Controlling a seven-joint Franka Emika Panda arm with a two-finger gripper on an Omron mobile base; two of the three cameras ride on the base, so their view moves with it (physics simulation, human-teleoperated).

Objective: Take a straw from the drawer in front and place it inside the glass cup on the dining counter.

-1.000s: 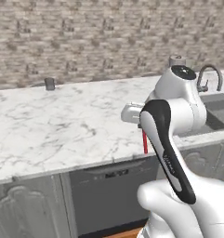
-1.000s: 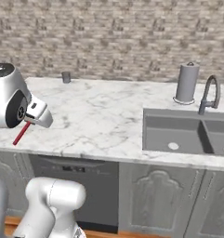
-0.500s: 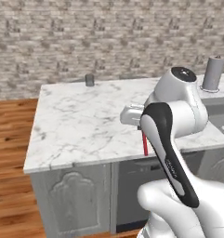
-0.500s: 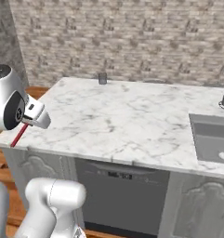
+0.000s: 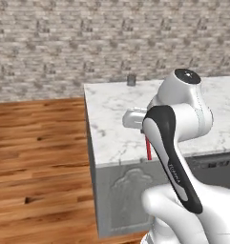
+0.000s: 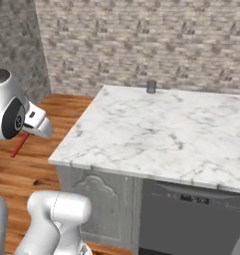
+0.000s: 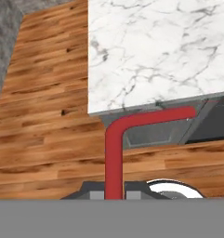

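The jaws are clenched on the straw [image 7: 114, 158], which rises from the gripper [image 7: 114, 194] and bends sideways over the counter [image 7: 155, 51] edge; in the left base view the straw [image 5: 148, 148] hangs below the hand. The thin stick could slip or swing and snag that edge in transit. No writing is legible anywhere.

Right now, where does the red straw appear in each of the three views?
Left base view: the straw hangs below the arm, against the marble counter edge.
Right base view: far left, slanting over the wood floor.
Hand view: centre, bent, rising from the gripper.
Shared landmark: the counter's corner.
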